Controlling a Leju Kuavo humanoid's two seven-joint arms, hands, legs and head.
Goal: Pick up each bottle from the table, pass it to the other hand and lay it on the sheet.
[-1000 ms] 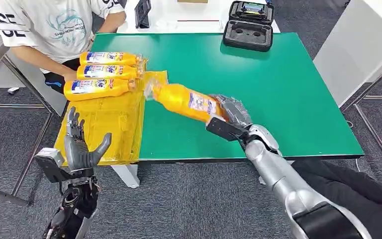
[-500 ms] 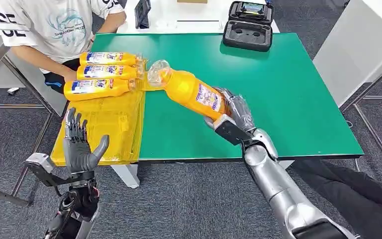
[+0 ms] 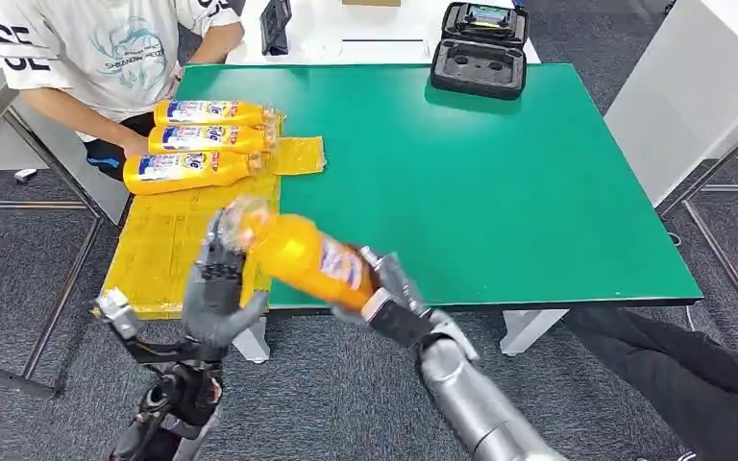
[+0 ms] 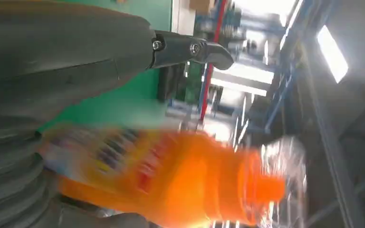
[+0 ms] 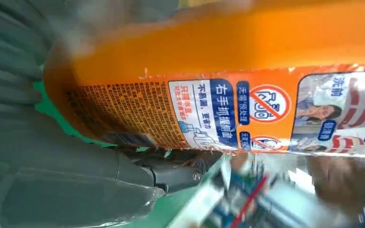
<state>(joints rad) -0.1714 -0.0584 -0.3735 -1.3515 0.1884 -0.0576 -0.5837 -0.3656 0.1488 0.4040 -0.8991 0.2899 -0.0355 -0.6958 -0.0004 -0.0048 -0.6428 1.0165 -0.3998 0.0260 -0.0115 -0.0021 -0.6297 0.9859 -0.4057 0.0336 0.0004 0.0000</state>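
Orange bottle (image 3: 303, 256) now beside left hand (image 3: 219, 288)

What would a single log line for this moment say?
phase: handover | right hand: grips bottle base | left hand: open at bottle neck | sheet: three bottles laid

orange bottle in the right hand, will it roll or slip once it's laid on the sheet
The orange bottle looks round-bodied, so it may roll if laid down loosely. Its glossy label and clear wrap over the cap could make it slippery. The three bottles lying on the yellow sheet suggest it will probably settle there.
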